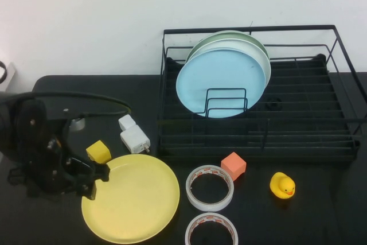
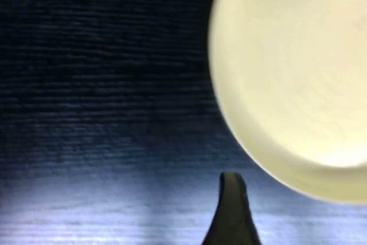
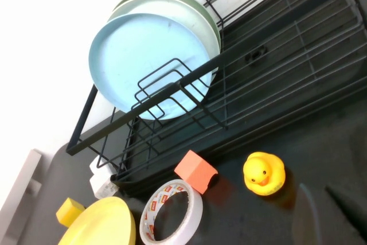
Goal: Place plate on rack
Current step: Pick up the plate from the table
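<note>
The left gripper (image 1: 97,181) hovers at the left rim of the plate (image 1: 131,198), its black fingers reaching over that edge. The fingers are partly open, though the left wrist view shows just one dark fingertip (image 2: 231,213) beside the plate's pale rim (image 2: 298,78).

The plate is a large round disc of matte yellow plastic with a shallow raised rim. It lies flat on the black table (image 1: 321,216), face up, so it has no long axis to speak of. It rests in front of the rack (image 1: 258,93), off that rack's left front corner and apart from it.

A small yellow cube (image 1: 98,151) lies just behind the plate's left rim. Two white blocky adapters (image 1: 133,136) lie just behind the plate. Right of the plate lie two clear tape rolls (image 1: 210,187), rings with red print, one nearer the rack than the other. An orange cube (image 1: 233,165) is just behind the farther roll. A glossy yellow rubber duck (image 1: 282,185) stands further right.

The rack is black wire, rectangular, with a raised rail frame. In its left half stand three round plates on edge, leaning back: a light blue plate (image 1: 221,81) in front and a pale green plate (image 1: 229,34) at the back.

The right gripper (image 3: 318,216) shows only in its own wrist view, as blurred dark fingers above the table near the duck, spread with a gap between them.
</note>
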### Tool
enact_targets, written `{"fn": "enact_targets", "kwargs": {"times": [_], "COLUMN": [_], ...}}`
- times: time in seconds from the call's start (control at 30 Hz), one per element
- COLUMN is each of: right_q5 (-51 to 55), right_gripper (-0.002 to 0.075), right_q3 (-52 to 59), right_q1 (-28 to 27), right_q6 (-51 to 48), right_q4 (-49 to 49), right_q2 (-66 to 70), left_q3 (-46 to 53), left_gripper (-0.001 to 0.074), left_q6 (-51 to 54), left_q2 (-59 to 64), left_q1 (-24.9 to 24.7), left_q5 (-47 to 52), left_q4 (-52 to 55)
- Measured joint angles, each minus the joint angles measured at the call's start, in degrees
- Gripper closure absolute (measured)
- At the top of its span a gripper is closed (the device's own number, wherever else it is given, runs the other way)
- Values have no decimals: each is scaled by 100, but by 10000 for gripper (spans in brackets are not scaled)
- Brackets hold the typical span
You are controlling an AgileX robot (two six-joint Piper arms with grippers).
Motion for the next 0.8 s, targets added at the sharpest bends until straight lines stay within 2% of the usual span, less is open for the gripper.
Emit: {"fn": "enact_targets", "kwargs": {"times": [0.17, 0.7, 0.8], "right_q5": [0, 0, 0], "right_gripper": [715, 715, 715], "right_q3": [0, 0, 0], "right_q1": [0, 0, 0], "right_q6": [-22, -126, -126], "right_q4": [0, 0, 0], "right_q2": [0, 0, 0], "left_q3": [-25, -49, -49], "left_gripper": [276, 278, 311], "left_q6": [219, 304, 304], "left_q2": [438, 1904, 1993], "left_q1": [264, 289, 298], "left_q5": [-295, -1499, -1644], "left_q4": [-161, -256, -292]}}
